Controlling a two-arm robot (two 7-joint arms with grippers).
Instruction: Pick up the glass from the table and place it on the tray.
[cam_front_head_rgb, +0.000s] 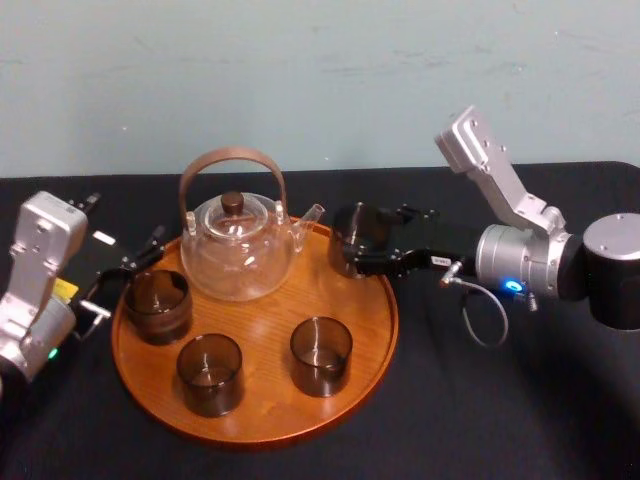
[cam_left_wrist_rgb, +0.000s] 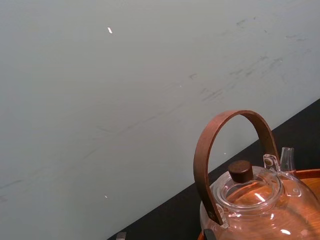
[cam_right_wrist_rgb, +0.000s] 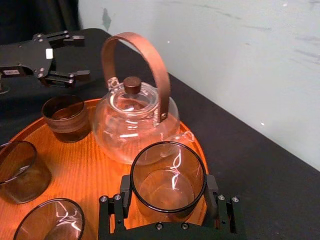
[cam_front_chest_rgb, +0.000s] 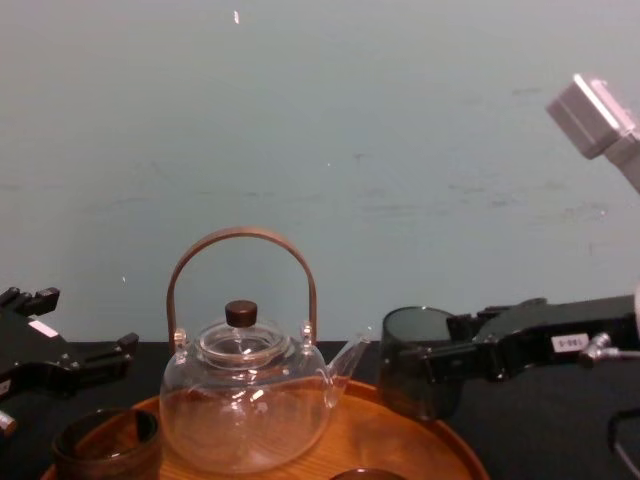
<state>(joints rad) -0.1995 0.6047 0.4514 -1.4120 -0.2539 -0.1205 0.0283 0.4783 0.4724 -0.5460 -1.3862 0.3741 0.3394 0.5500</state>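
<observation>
The right gripper (cam_front_head_rgb: 350, 242) pinches the glass (cam_right_wrist_rgb: 167, 182) between its two fingers, poised at the right rear rim of the tray (cam_front_head_rgb: 262, 392), just beside the spout of the teapot (cam_front_head_rgb: 238, 252). You should carry it inward over bare wood (three other cups (cam_front_head_rgb: 210, 372) sit there), keep it upright, lower it flat, then release. The left gripper (cam_front_head_rgb: 135, 262) rests spread at the tray's left edge. A white tag (cam_front_chest_rgb: 568, 343) on the right gripper carries print too small to read.
</observation>
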